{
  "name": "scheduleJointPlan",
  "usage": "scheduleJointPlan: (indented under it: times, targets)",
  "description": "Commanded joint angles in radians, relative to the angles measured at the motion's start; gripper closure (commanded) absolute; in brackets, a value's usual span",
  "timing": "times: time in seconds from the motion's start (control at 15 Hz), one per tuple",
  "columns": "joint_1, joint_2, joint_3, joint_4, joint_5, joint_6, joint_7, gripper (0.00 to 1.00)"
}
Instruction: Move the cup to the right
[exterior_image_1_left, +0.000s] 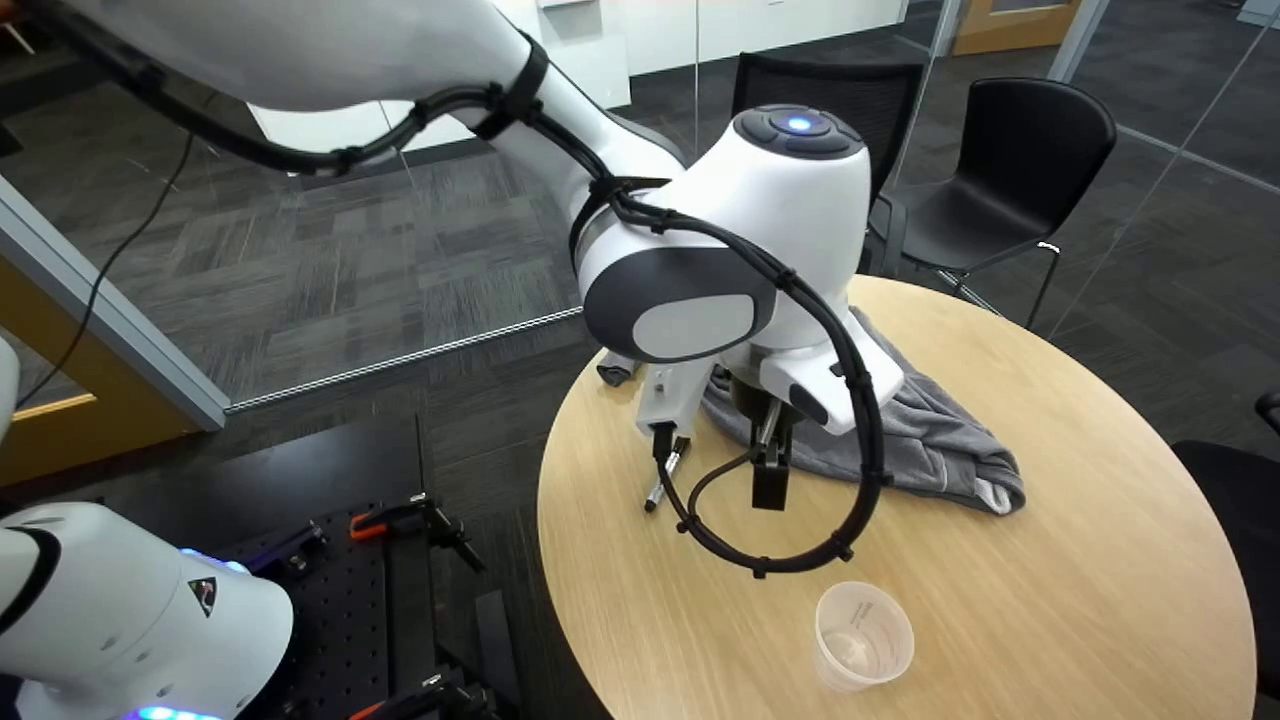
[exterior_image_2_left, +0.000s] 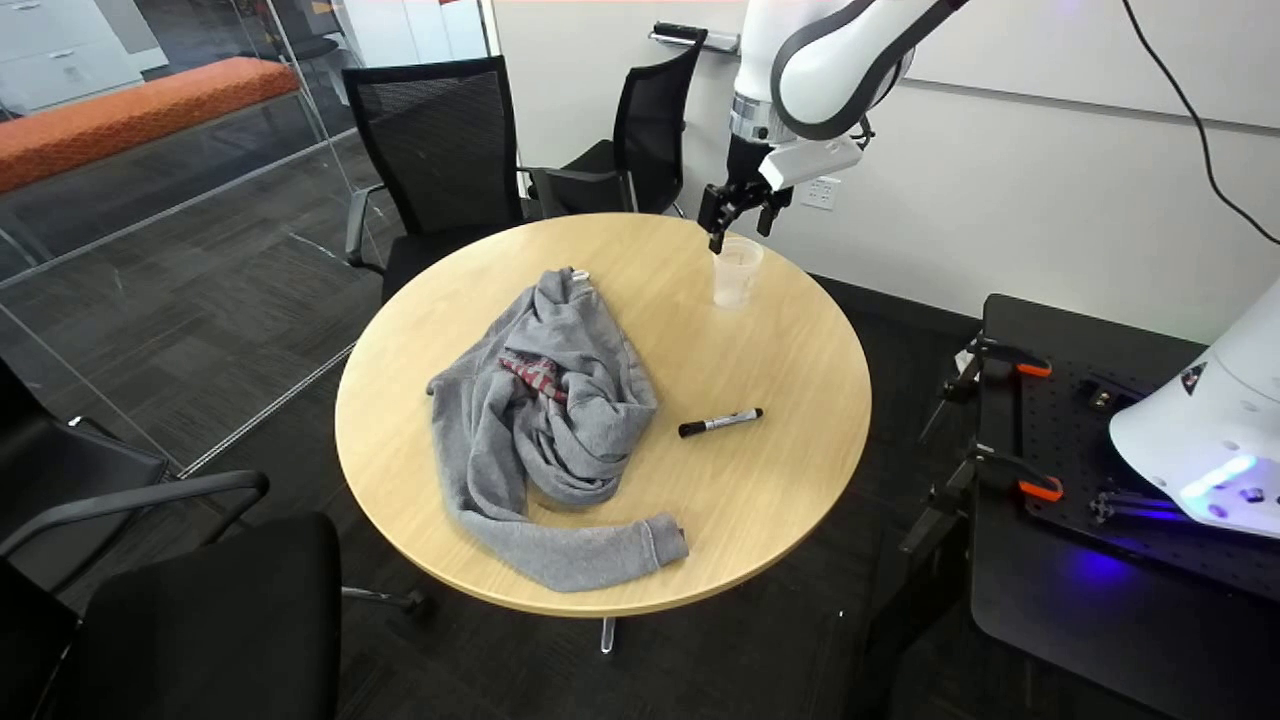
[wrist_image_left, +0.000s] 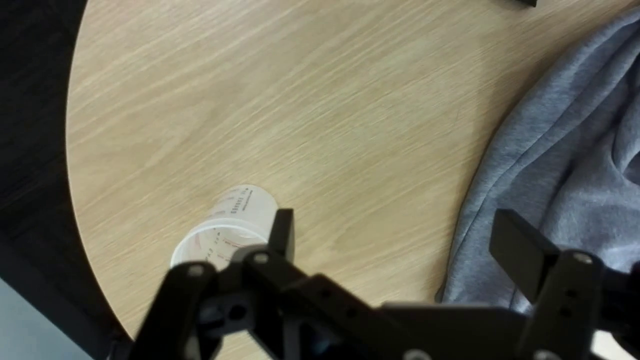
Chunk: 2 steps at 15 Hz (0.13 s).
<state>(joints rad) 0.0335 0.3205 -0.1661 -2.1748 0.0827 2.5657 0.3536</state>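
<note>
The cup (exterior_image_1_left: 862, 637) is small, translucent and whitish, and stands upright on the round wooden table near its edge. It also shows in an exterior view (exterior_image_2_left: 735, 275) and at the lower left of the wrist view (wrist_image_left: 245, 202), partly covered by a finger. My gripper (wrist_image_left: 395, 230) is open, with nothing between its fingers. It hangs above the table, apart from the cup, with the cup outside its left finger in the wrist view. In an exterior view the gripper (exterior_image_2_left: 741, 235) overlaps the cup's rim in the picture. In an exterior view only one finger (exterior_image_1_left: 770, 485) shows clearly.
A crumpled grey cloth (exterior_image_2_left: 590, 430) lies on the table (exterior_image_2_left: 790, 380), under the right finger in the wrist view (wrist_image_left: 555, 165). A black-and-white marker pen (exterior_image_2_left: 722, 422) lies beside it. Black chairs (exterior_image_2_left: 440, 150) stand around the table. The arm's black cable loops near the gripper.
</note>
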Motion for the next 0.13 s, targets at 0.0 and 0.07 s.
scheduleJointPlan:
  times: [0.0, 0.07]
  targets:
    - [-0.016, -0.001, 0.016, 0.001, -0.010, -0.002, 0.006, 0.00]
    - [-0.016, -0.001, 0.016, 0.001, -0.010, -0.002, 0.006, 0.00]
